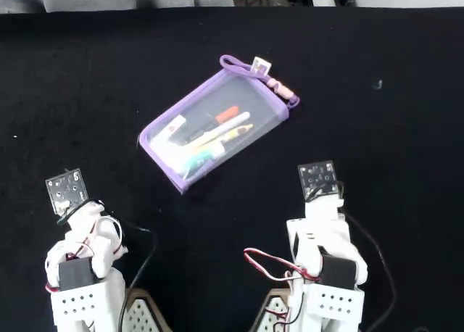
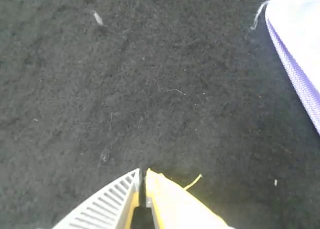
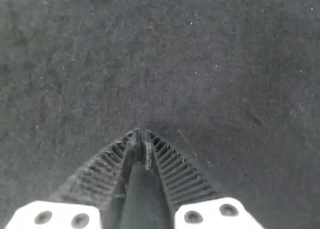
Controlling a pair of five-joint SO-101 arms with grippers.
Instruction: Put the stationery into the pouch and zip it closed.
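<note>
– Table (image 1: 72, 78) first?
– Black cloth on it; pouch (image 1: 243, 93) lying flat mid-table, askew, beyond both arms.
– Grippers?
– Left gripper (image 2: 142, 178) pinched closed on nothing, near the pouch's edge. Right gripper (image 3: 140, 137) likewise closed, empty, over bare cloth.
– Pens (image 1: 215, 132)?
– Inside the pouch; zip pull (image 1: 283, 90) at its far corner.

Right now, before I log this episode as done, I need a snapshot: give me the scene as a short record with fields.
pouch: clear with purple edging, flat on the black table, lying at a slant
contents: pens and other stationery inside it
zipper pull: pink, at the far corner; seems zipped, not certain
left arm: at the near edge, jaws shut, empty, above bare cloth near the pouch's edge
right arm: at the near edge, jaws shut, empty, above bare cloth
</note>
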